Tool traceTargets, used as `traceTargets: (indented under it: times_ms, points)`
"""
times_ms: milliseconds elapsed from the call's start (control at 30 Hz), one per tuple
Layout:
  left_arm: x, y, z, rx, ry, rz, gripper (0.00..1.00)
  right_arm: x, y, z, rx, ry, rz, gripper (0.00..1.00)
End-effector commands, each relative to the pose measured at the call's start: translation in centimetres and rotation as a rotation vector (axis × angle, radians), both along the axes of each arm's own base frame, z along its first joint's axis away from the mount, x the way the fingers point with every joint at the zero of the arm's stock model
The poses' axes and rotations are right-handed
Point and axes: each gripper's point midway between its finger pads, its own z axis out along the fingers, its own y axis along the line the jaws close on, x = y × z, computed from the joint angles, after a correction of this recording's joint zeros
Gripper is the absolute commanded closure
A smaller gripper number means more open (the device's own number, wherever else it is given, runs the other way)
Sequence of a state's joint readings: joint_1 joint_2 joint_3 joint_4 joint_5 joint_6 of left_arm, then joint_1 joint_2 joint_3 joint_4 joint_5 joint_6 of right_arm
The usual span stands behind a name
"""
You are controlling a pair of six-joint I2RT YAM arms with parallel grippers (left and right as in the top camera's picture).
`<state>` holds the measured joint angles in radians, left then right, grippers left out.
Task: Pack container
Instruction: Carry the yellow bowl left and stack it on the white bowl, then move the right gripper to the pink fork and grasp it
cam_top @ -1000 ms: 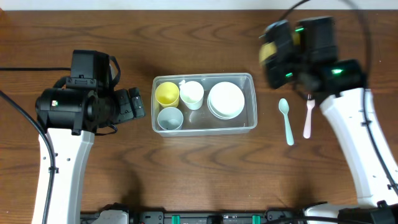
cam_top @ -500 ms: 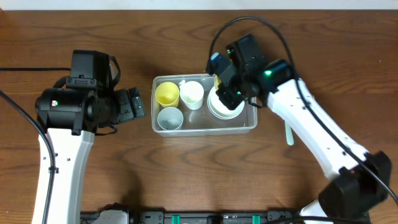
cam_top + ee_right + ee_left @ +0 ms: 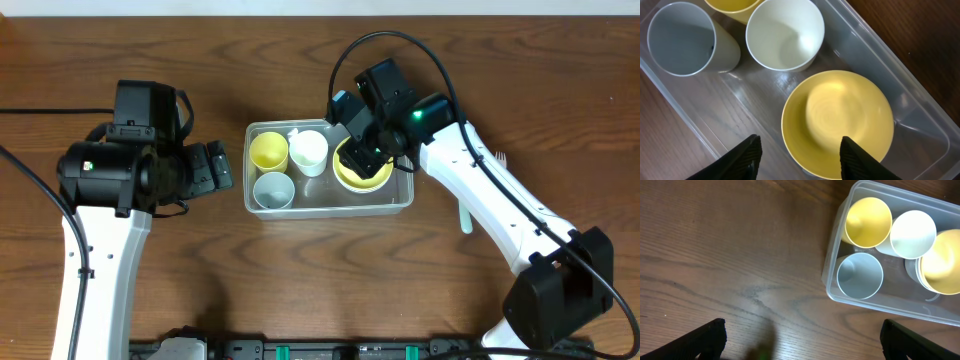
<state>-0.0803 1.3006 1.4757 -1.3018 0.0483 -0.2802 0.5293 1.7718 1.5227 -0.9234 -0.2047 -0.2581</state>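
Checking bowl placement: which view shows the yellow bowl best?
Right wrist: the yellow bowl shows nearly whole, large, inside the container. Overhead has it small, partly hidden by the right arm. Left wrist cuts it off at the frame edge.
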Motion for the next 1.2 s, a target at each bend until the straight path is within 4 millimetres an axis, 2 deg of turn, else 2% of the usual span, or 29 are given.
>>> traceTargets:
  times_ms: [0,133,200,300,367,433,500,600,667,733,867,967,1167]
  points:
    - [-0.1,0.3,-0.1,0.017,0.004,-0.008,0.02,0.3,-0.4,-0.2,-0.035,-0.019,-0.007,0.52]
    - [-0.1,0.3,-0.1,0.017,0.004,-0.008,0.02,1.8,-2.2,-0.1,-0.086,-0.050,-0.165,0.53]
    - [-0.1,0.3,-0.1,0.017,0.004,-0.008,0.02,2.9,-3.9,0.7,-0.114,-0.091,-0.274,0.53]
    - [-0.1,0.3,-0.1,0.017,0.004,-0.008,0.02,4.8,-7.6,3.7,-0.132,-0.186,-0.473,0.51]
    - [-0.1,0.3,-0.1,0.017,0.004,-0.009,0.02,5.5,-9.6,6.0,-0.100,-0.230,-0.549,0.44]
    - [-0.1,0.3,-0.1,0.017,0.004,-0.009,0.02,6.2,-12.5,8.6,-0.054,-0.274,-0.657,0.33]
    - [-0.1,0.3,-0.1,0.017,0.004,-0.008,0.02,6.5,-16.0,10.4,-0.010,-0.298,-0.786,0.21]
    - [-0.1,0.3,-0.1,0.017,0.004,-0.008,0.02,6.3,-21.4,10.7,0.000,-0.274,-0.956,0.18]
    - [-0.1,0.3,-0.1,0.017,0.004,-0.008,0.02,5.9,-24.2,9.5,-0.012,-0.220,-1.018,0.17]
    - [-0.1,0.3,-0.1,0.017,0.004,-0.008,0.02,5.3,-27.0,7.4,-0.045,-0.151,-1.084,0.16]
    - [-0.1,0.3,-0.1,0.016,0.004,-0.008,0.02,4.2,-30.7,2.5,-0.121,-0.012,-1.170,0.14]
    - [-0.1,0.3,-0.1,0.017,0.005,-0.008,0.02,3.9,-32.0,-1.5,-0.174,0.081,-1.175,0.13]
    - [-0.5,0.3,-0.2,0.018,0.019,-0.008,0.02,4.6,-32.4,-7.9,-0.231,0.214,-1.134,0.13]
